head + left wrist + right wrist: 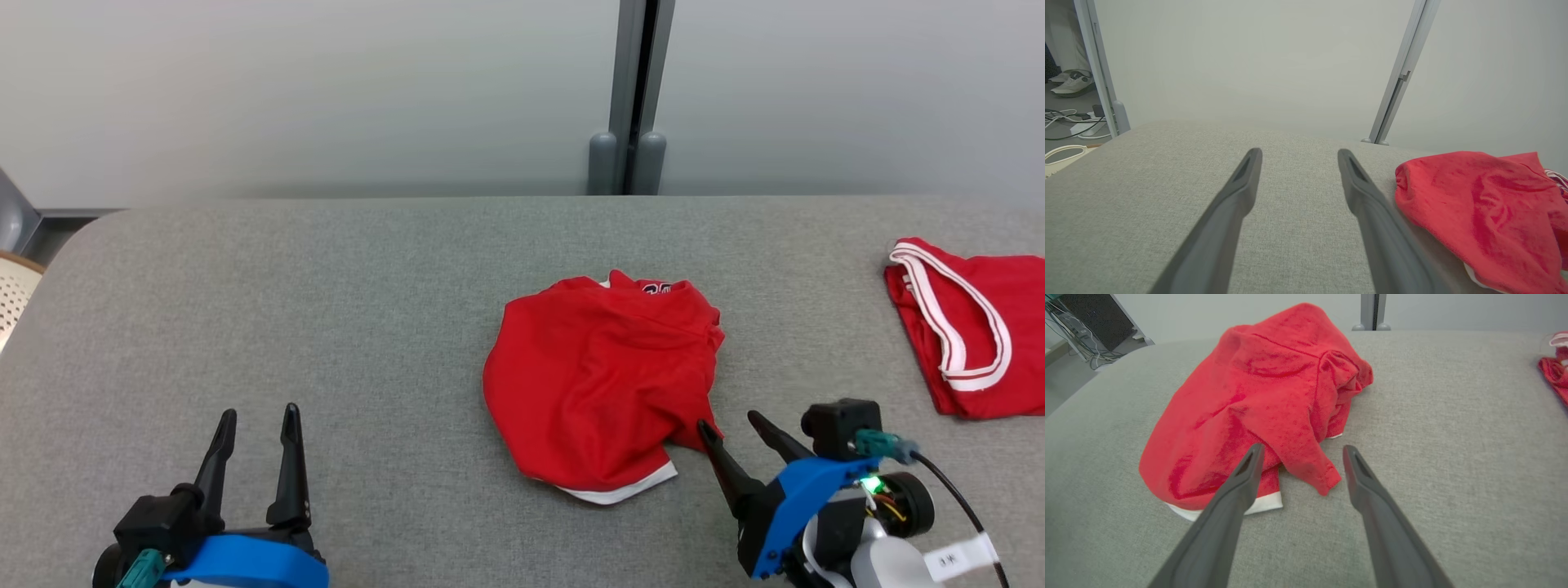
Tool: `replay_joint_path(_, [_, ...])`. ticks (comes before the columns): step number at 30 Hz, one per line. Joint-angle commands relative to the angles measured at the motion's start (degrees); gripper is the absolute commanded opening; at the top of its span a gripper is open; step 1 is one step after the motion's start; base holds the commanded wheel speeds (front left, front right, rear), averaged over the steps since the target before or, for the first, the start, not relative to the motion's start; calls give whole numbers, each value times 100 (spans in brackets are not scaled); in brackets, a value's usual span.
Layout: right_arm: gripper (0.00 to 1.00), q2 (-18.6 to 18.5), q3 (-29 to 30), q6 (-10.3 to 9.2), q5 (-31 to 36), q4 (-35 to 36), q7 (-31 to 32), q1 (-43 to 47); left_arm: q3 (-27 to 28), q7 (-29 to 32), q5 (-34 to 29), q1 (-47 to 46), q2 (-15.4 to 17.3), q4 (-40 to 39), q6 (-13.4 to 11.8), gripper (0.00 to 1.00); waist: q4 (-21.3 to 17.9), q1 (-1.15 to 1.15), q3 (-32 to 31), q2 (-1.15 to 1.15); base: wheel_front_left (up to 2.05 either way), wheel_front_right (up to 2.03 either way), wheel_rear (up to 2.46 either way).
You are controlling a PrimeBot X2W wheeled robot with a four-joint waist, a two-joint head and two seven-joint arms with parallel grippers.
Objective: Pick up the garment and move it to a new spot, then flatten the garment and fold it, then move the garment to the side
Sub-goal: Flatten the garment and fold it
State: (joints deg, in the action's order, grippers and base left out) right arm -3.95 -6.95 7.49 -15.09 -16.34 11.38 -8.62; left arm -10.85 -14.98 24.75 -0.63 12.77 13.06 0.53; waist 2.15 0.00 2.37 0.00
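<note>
The crumpled red jersey with the white hem (600, 384) lies in a heap at the middle of the grey fabric-covered bench (326, 310). Your right fingers (720, 457) stand open at its near right corner, with a loose red flap (1327, 479) lying between the tips. Your left fingers (291, 465) are open too, well apart from it over bare bench. Take that flap deep, then lift straight up so the heap unrolls rather than drags. The open room looks to be on the left. Keep off the second red garment with white trim (971, 327) at the right edge, and mind the rounded far left corner.
</note>
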Motion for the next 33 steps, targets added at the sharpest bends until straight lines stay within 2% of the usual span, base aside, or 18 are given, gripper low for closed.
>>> replay_joint_path(1, [100,-58,1,1,61,-103,7,-139,-9,-13,22,-94,-5,2,7,100,43,0,64,0,0,0,0])
replay_joint_path(7, [100,-141,-160,2,335,-1194,-83,-782,-79,-17,-22,-291,-24,71,88,100,212,0,263,0,0,0,0])
replay_joint_path(13, [100,-175,-458,2,306,-2027,-317,-1225,-92,-20,-40,-396,-36,129,118,100,357,0,365,0,0,0,0])
replay_joint_path(14, [49,-181,-499,2,280,-2125,-350,-1269,-86,-20,-40,-395,-36,139,123,100,366,0,365,0,0,0,0])
replay_joint_path(15, [28,-190,-561,2,256,-2205,-389,-1321,-84,-21,-41,-396,-39,147,127,100,375,0,364,0,0,0,0])
replay_joint_path(16, [0,-201,-604,2,217,-2261,-432,-1375,-78,-21,-43,-395,-42,156,129,100,384,0,360,0,0,0,0])
replay_joint_path(20, [0,-229,-665,2,16,-2178,-701,-1442,-55,-23,-51,-372,-68,167,126,100,420,0,307,0,0,0,0])
replay_joint_path(23, [0,-338,-580,1,-65,-1795,-842,-1421,-35,-23,-70,-350,-72,110,134,100,428,0,274,0,0,0,0])
replay_joint_path(27, [0,-470,-479,2,-3,-915,-726,-1332,-7,-24,-105,-323,-88,79,136,100,397,0,221,0,0,0,0])
replay_joint_path(33, [0,-527,-462,1,-7,413,-191,-1407,43,-24,-129,-272,-108,11,123,100,346,0,165,0,0,0,0])
